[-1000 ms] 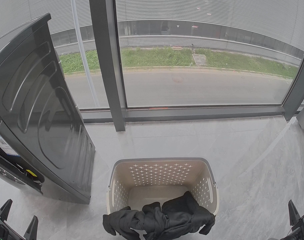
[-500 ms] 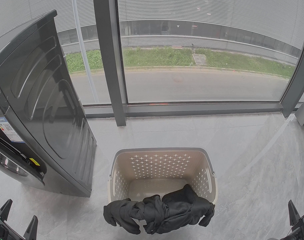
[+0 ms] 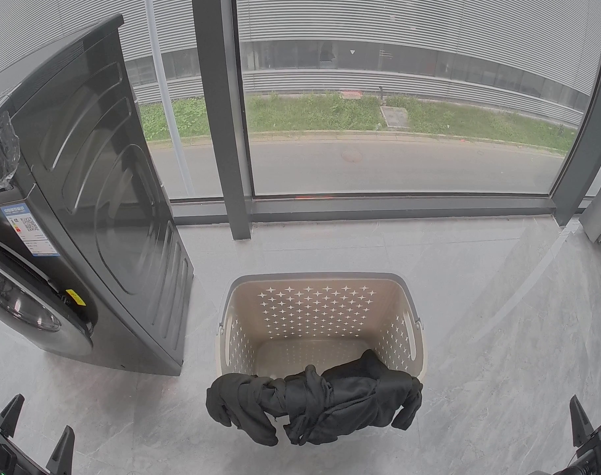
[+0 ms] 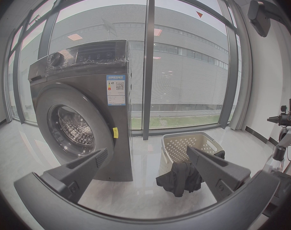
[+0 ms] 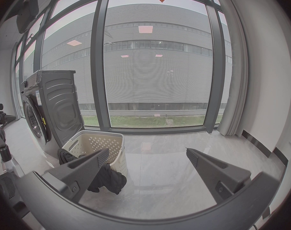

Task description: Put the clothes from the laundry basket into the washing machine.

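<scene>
black clothes (image 3: 327, 397) draped over laundry basket (image 3: 313, 315) rim, washing machine (image 3: 109, 219) left of it, left end effector (image 3: 41, 417) and right end effector (image 3: 594, 390) wide open, empty

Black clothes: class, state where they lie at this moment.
In the head view the black clothes hang over the near rim of the laundry basket, with the washing machine on the robot's left.

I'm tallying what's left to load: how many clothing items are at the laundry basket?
1 black bundle, draped over the near rim of the laundry basket, partly hanging outside. It may be several garments twisted together; I cannot tell.
</scene>
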